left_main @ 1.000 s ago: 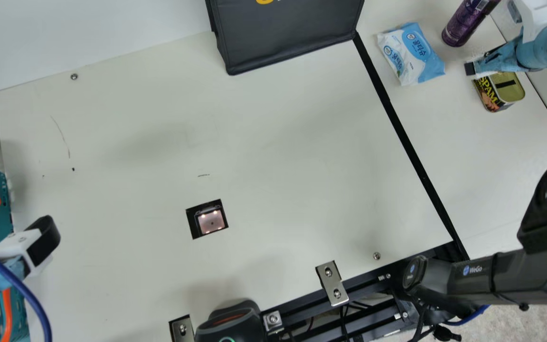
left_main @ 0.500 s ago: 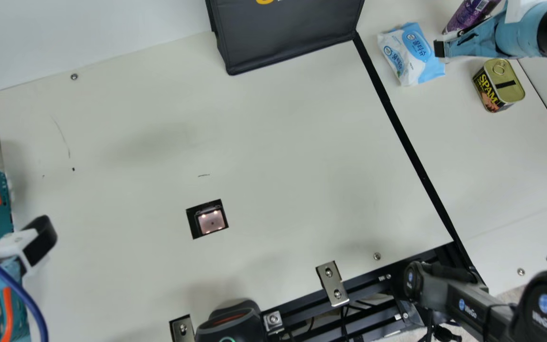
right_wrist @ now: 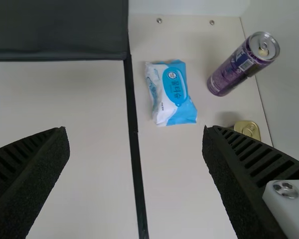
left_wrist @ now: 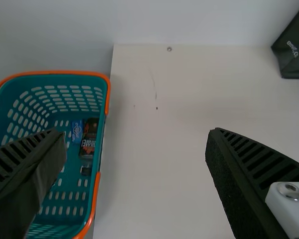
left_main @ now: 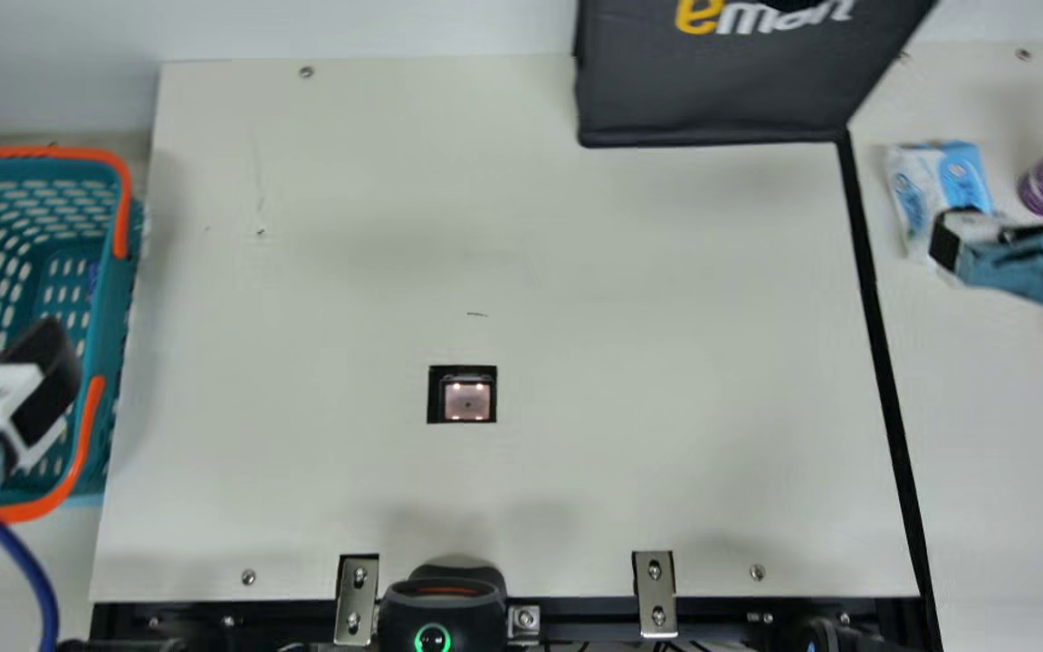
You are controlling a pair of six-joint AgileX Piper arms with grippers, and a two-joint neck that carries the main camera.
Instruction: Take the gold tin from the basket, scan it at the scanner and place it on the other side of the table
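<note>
I keep my left pincer (left_wrist: pixel 135 144) wide by the basket (left_main: pixel 114 335), my right pincer (right_wrist: pixel 134 144) wide near the gold tin (right_wrist: pixel 247 129), which sits right of the desk's (left_main: pixel 684 362) black strip (left_main: pixel 884 362), presumably its goal side.

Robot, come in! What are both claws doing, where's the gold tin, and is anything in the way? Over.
Left gripper open, empty. Right gripper likewise. Gold tin on table's right side. Purple can and wipes packet nearby, possible obstacles. Over.

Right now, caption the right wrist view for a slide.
Blue-and-white packet, purple can and gold tin beyond the open right end effector.
</note>
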